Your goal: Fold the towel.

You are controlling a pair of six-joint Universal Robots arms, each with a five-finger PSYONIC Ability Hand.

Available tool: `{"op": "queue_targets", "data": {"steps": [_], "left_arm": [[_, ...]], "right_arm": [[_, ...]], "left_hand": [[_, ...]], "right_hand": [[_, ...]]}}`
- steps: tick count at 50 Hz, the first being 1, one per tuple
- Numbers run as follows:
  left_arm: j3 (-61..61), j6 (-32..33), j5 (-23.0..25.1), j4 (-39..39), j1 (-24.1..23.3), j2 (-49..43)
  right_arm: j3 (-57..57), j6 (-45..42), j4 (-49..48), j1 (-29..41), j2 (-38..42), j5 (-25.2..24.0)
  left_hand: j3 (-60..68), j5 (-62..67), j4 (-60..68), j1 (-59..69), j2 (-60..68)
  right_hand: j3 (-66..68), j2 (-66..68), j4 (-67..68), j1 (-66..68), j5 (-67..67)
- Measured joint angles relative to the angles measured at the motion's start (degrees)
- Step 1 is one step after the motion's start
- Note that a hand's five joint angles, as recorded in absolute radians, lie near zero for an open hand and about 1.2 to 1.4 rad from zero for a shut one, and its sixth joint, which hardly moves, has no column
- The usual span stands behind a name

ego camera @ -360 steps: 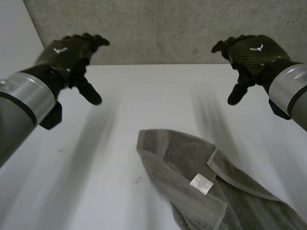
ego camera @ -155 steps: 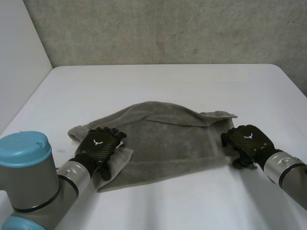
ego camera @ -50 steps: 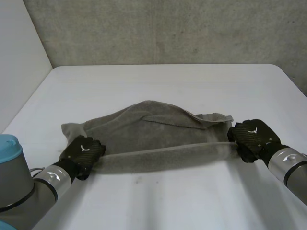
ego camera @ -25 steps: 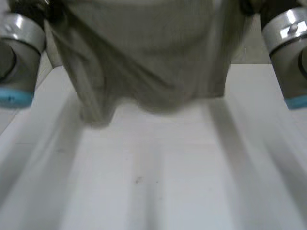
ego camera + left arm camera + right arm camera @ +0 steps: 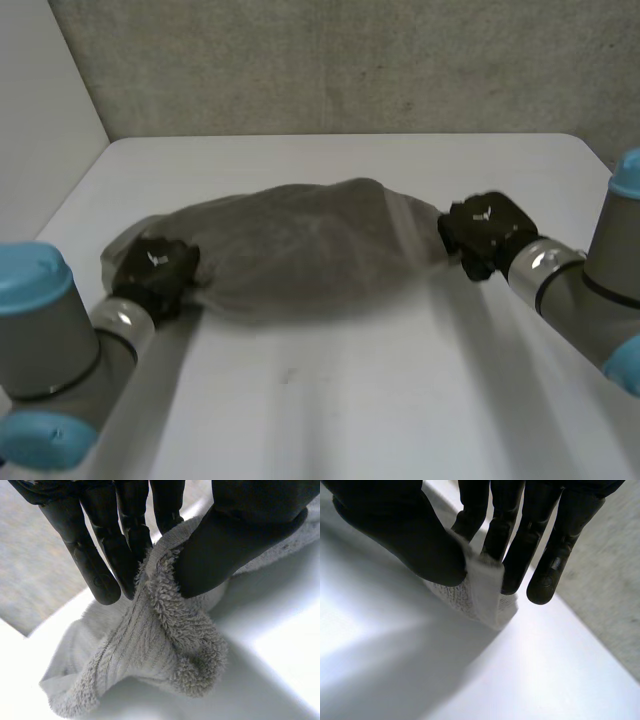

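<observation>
Towel (image 5: 300,245) billows mid-frame above the table (image 5: 350,400), long axis running left-right — left hand (image 5: 155,272) pinches its lower-left end, right hand (image 5: 482,230) its right end, each between thumb and fingers (image 5: 127,535), so neither's nearer.

what you have on the bench, counted
you're looking at one towel (image 5: 300,240), one white table (image 5: 350,400), two black hands, a left hand (image 5: 155,268) and a right hand (image 5: 485,228), and two arms, a left arm (image 5: 60,345) and a right arm (image 5: 585,290).
</observation>
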Motion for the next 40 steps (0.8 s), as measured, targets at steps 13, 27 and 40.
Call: {"op": "queue_targets", "data": {"steps": [13, 27, 40], "left_arm": [[-9.42, 2.64, -0.05, -0.69, -2.91, 5.59], [-8.89, 2.59, 0.18, -0.66, -1.13, 9.34], [-10.72, 2.69, 1.12, -2.53, 0.57, 11.64]], "right_arm": [[11.15, -3.02, -2.75, -4.29, -4.53, -1.22], [17.5, -2.18, -9.65, -10.01, -5.53, -3.97], [17.63, -1.98, -9.95, -10.79, -5.45, -3.94]], "left_hand": [[-21.69, -20.46, -22.11, -18.86, -22.12], [-47.44, -46.29, -47.95, -44.0, -47.34], [-47.9, -46.79, -48.43, -44.45, -47.81]], "right_hand": [[0.0, 0.0, 0.0, 0.0, 0.0], [0.0, 0.0, 0.0, 0.0, 0.0], [0.0, 0.0, 0.0, 0.01, 0.0]]}}
